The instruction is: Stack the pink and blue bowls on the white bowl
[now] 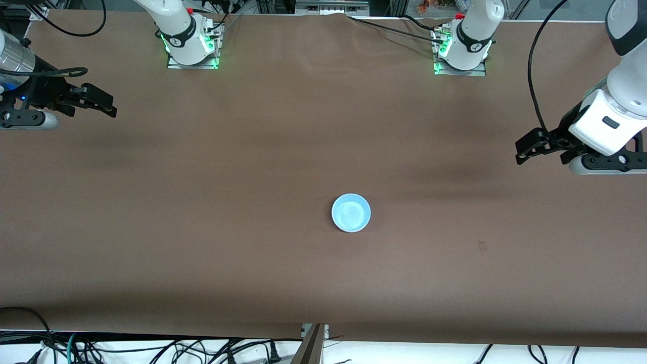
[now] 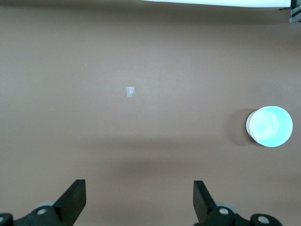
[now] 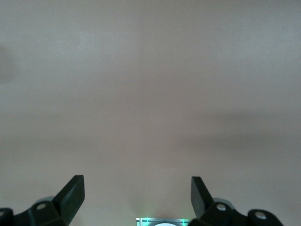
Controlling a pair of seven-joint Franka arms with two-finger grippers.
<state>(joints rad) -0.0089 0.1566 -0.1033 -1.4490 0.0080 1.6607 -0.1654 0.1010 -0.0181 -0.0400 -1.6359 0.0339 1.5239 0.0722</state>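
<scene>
A light sky-blue bowl sits upright near the middle of the brown table. It also shows in the left wrist view, where pale stacked rims show at its side. No pink bowl or white bowl shows on its own. My left gripper is open and empty, held in the air over the left arm's end of the table, apart from the bowl; its jaws show wide apart in the left wrist view. My right gripper is open and empty over the right arm's end.
The two arm bases stand along the table's edge farthest from the front camera. A small pale mark lies on the table. Cables hang below the table's near edge.
</scene>
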